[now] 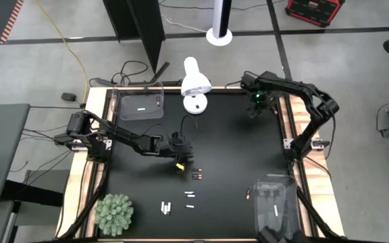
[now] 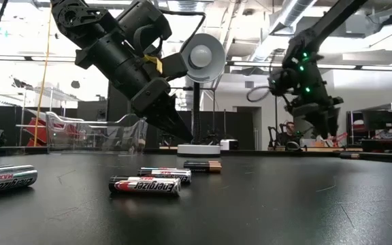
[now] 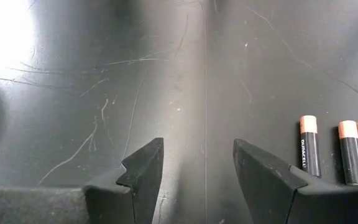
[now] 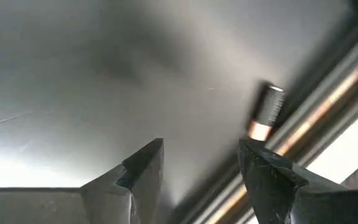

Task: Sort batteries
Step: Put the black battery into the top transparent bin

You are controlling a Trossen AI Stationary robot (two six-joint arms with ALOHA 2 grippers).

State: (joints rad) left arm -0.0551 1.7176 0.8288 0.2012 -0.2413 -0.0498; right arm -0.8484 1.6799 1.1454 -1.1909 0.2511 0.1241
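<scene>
1. Two clear bins (image 1: pixel 140 108) flank your black worktop (image 1: pixel 235 148) seen from above, one at the far left corner, another (image 1: pixel 275 202) at the near right; the batteries (image 1: pixel 196 176) lie scattered between them toward the near edge. Your left pincer (image 1: pixel 179 164) hovers just beside the dark trio, empty. Your right pincer (image 1: pixel 256 108) waits at the far right edge.
2. From table height, red-marked cells (image 2: pixel 145 184) lie nearest, copper-tipped ones (image 2: pixel 203 165) behind, the left pincer (image 2: pixel 175 126) poised above them.
3. Your left wrist camera shows fingers (image 3: pixel 143 171) parted over bare worktop, with three copper-tipped batteries (image 3: pixel 340 152) just off to one side.
4. Your right wrist camera shows jaws apart, gripping nothing, and a lone battery (image 4: pixel 265 112) against the worktop's rail.

The step in hand looks like an approach for a pickup: you would need to shift the left pincer over one dark cell, straddle it, then close.
</scene>
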